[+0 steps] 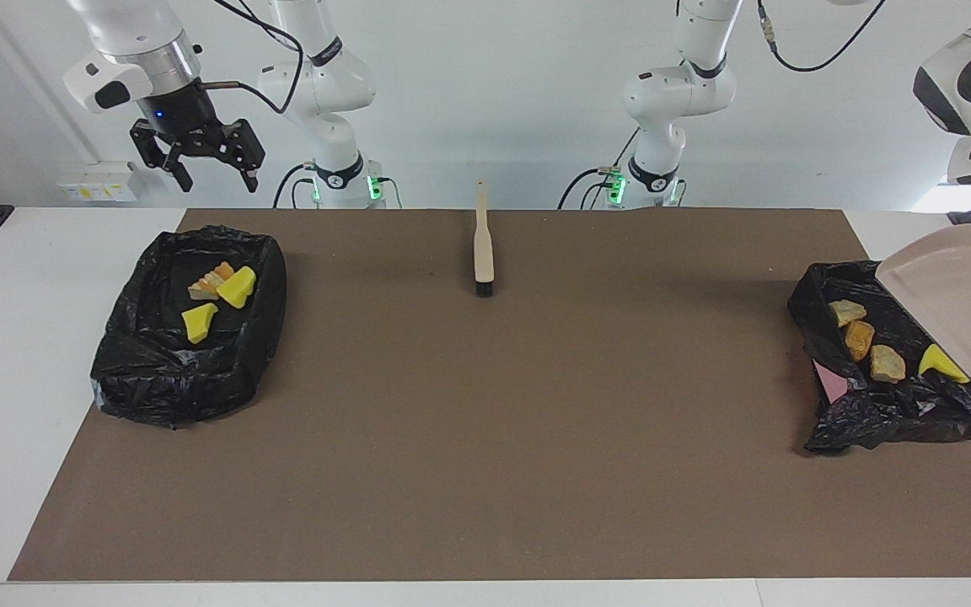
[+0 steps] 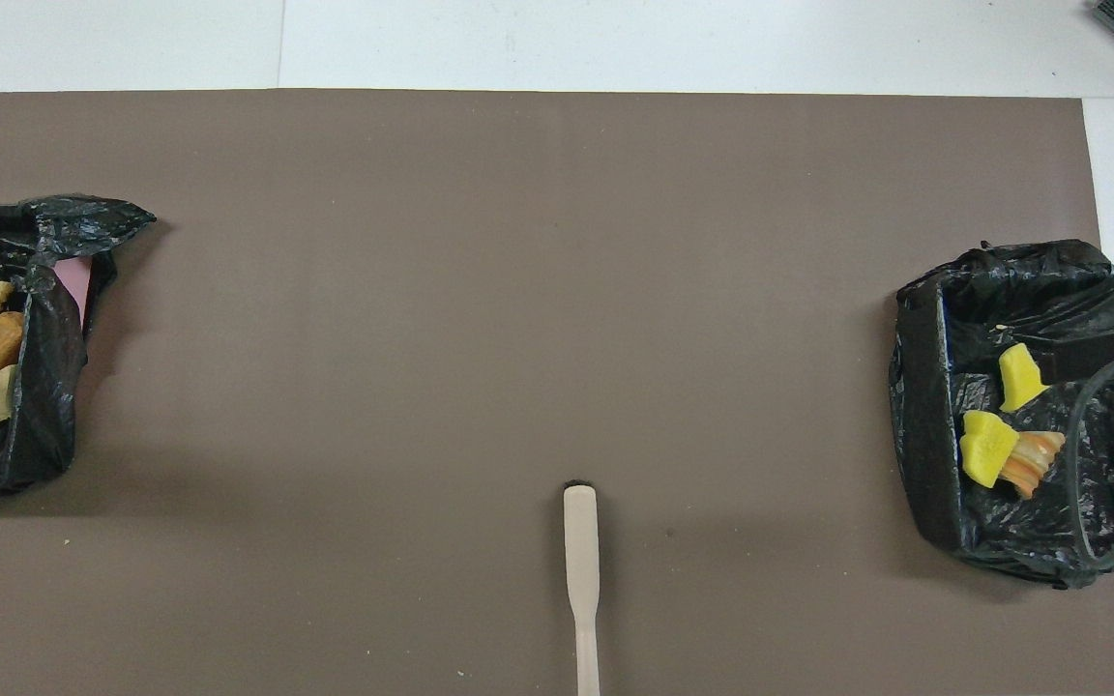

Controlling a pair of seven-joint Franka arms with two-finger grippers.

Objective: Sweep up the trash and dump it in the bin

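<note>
Seven pieces of trash (image 1: 236, 287) in all, spread over two bins. Three of them, two yellow wedges and one striped chunk, inside the black-lined bin (image 1: 157, 379) at the right arm's end of the desk (image 1: 13, 337). Four more, three tan chunks and one yellow wedge, inside the second bin (image 1: 890, 413) at the left arm's end. Beige dustpan (image 1: 949, 295) tilted over that second bin, its lip just beside the yellow wedge. Left jaws out of sight, closed; on the dustpan. Right jaws up in the air by the first bin, spread wide, holding nothing. Wooden brush (image 1: 483, 244) flat on the brown mat (image 1: 485, 438), well apart from both bins.
</note>
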